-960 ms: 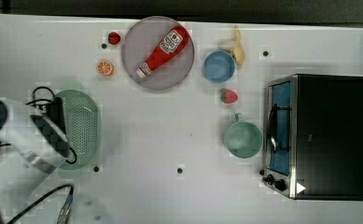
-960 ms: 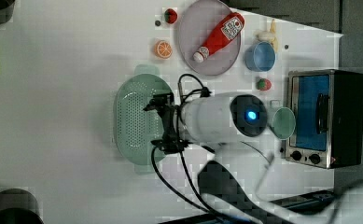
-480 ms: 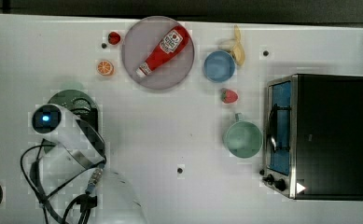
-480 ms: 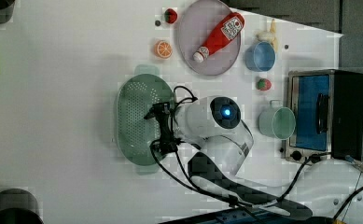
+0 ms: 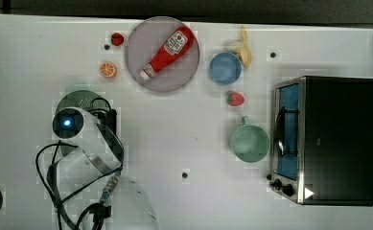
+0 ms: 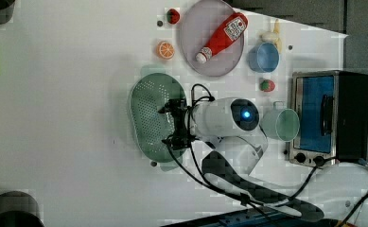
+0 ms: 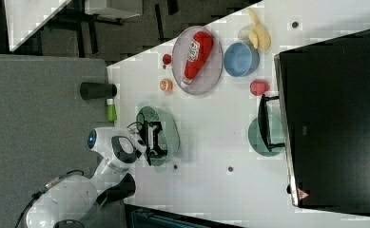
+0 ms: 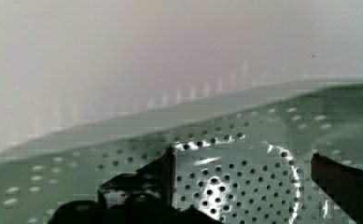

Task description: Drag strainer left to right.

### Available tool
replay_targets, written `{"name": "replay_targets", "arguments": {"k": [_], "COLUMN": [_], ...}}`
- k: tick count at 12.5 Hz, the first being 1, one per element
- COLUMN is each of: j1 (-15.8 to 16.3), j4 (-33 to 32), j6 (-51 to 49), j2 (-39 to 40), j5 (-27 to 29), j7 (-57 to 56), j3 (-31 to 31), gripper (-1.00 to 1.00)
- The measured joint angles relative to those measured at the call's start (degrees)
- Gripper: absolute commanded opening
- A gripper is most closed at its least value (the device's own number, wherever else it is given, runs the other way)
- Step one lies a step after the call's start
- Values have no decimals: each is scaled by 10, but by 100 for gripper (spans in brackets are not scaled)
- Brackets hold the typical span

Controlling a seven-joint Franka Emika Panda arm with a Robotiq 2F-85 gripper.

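The pale mint-green strainer [image 6: 148, 113] lies on the white table at the left view's centre left, its holed base facing up. In the top view the strainer [image 5: 81, 97] is mostly covered by my white arm. My gripper [image 6: 173, 125] is open and reaches down inside the strainer's bowl, near the wall closest to the arm. In the wrist view the two black fingers [image 8: 163, 175] stand wide apart over the strainer's perforated base [image 8: 123, 126], with nothing held between them. The right view has the gripper [image 7: 152, 138] over the strainer [image 7: 169, 124] too.
In the top view, right of the strainer come bare table, then a mint mug [image 5: 250, 143] and a toaster oven [image 5: 325, 139]. Farther back are a plate [image 5: 136, 45] with a ketchup bottle [image 5: 167, 51], a blue bowl [image 5: 225, 68], an orange slice [image 5: 108, 69] and a strawberry [image 5: 235, 98].
My arm has swung in over the strainer and the wrist has come down, bringing the gripper into the bowl. The strainer has shifted to the right.
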Motion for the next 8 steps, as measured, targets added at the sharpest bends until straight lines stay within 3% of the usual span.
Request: {"name": "replay_targets", "arguments": {"k": [5,8], "j1": [-25,-50], "j4": [-60,-88], "j6": [13,17], "j2": [-84,-91], "j5": [3,3], "j7": [0,-12], "j3": [-3,-7], "gripper": [100,100]}}
